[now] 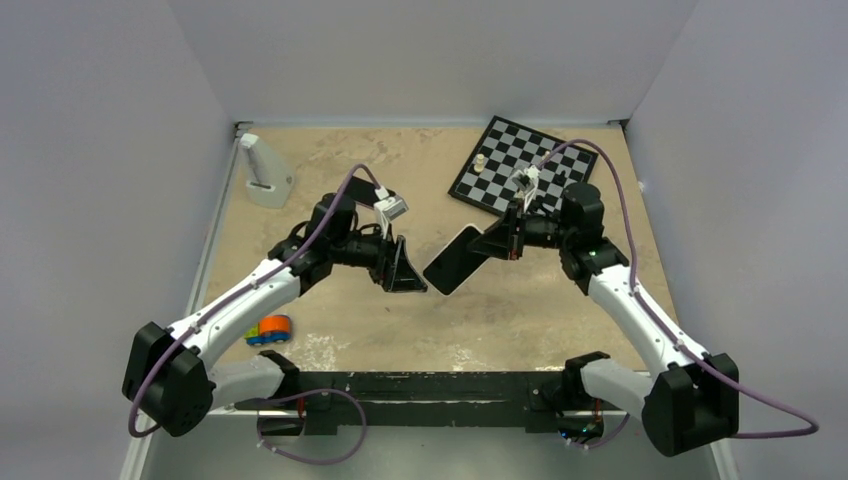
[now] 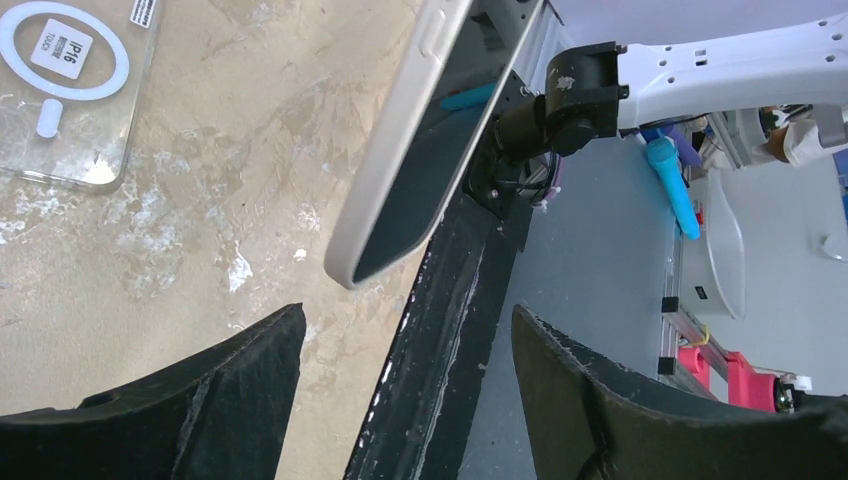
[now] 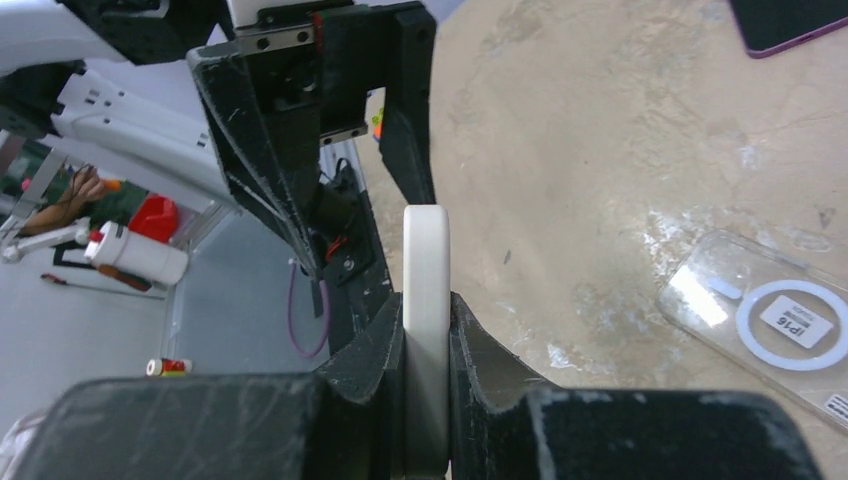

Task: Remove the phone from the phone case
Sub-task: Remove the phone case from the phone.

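Observation:
My right gripper (image 1: pixel 497 243) is shut on one end of a black-screened phone with a thick whitish rim (image 1: pixel 455 262) and holds it tilted above the table. I cannot tell whether that rim is a case. It shows edge-on in the right wrist view (image 3: pixel 426 250), clamped at the gripper (image 3: pixel 427 310). My left gripper (image 1: pixel 405 272) is open and empty, just short of the phone's free end (image 2: pixel 400 170), which hangs beyond the gripper (image 2: pixel 408 312). A clear phone case with a white ring (image 2: pixel 65 90) lies empty on the table and also shows in the right wrist view (image 3: pixel 770 330).
A dark phone with a purplish edge (image 3: pixel 790 22) lies flat on the table. A chessboard (image 1: pixel 520 165) with a pale piece (image 1: pixel 480 160) sits at the back right. A white stand (image 1: pixel 262 172) is at the back left. An orange and blue toy (image 1: pixel 270 328) lies near the left arm.

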Controlling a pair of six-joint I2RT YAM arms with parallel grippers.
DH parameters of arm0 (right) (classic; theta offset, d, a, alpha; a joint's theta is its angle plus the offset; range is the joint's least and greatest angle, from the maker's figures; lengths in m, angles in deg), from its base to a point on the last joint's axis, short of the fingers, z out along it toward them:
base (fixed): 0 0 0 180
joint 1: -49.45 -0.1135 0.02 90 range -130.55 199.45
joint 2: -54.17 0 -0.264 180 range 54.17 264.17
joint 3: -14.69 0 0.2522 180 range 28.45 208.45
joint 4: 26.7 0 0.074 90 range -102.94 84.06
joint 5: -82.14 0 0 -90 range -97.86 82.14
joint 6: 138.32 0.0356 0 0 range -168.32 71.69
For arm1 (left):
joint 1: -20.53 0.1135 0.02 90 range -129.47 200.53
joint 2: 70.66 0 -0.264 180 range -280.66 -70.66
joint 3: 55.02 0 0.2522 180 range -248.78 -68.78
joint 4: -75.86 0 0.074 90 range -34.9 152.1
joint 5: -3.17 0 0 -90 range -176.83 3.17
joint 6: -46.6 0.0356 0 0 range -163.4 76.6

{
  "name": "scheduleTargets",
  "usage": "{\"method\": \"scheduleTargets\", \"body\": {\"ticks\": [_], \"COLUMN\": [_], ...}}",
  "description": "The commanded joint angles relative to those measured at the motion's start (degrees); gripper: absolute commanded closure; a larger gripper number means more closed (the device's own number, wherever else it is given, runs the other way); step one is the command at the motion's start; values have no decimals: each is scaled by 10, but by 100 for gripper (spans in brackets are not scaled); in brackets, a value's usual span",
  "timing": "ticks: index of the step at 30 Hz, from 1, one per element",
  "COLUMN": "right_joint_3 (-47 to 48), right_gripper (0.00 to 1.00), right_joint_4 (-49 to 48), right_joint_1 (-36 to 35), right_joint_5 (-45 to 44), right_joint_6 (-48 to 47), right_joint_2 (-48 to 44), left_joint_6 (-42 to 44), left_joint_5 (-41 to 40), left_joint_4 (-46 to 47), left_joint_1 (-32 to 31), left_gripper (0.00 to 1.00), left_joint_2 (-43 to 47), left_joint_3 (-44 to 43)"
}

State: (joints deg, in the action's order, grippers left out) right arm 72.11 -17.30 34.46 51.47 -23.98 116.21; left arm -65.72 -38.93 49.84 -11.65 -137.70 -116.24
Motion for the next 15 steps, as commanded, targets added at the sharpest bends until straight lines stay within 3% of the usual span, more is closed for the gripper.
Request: {"method": "scheduleTargets", "body": {"ticks": [1, 3, 5, 8, 11, 13, 14, 15], "right_joint_3": [26, 18, 8, 5, -5, -25, -40, -52], "right_gripper": [100, 100, 100, 100, 100, 100, 100, 95], "right_joint_4": [-48, -85, -134, -163, -218, -276, -305, -334], "right_joint_1": [-16, -22, -28, -39, -43, -43, -43, -42], "right_joint_5": [53, 60, 68, 58, 58, 54, 40, 22], "right_joint_6": [3, 28, 62, 85, 126, 168, 192, 223], "right_joint_2": [-7, -9, -4, 7, 19, 17, 12, 9], "left_joint_6": [-6, -20, -37, -58, -82, -83, -85, -91], "left_joint_5": [4, 14, 41, 71, 87, 83, 79, 72], "left_joint_4": [27, 47, 78, 109, 157, 159, 159, 167], "left_joint_1": [-5, -4, -8, -10, -11, -11, -11, -10], "left_gripper": [21, 22, 28, 50, 66, 92, 100, 100], "left_joint_2": [-7, -11, -23, -30, -23, -14, -8, -2], "left_joint_3": [-18, -14, -8, -3, 9, 7, 7, 9]}}
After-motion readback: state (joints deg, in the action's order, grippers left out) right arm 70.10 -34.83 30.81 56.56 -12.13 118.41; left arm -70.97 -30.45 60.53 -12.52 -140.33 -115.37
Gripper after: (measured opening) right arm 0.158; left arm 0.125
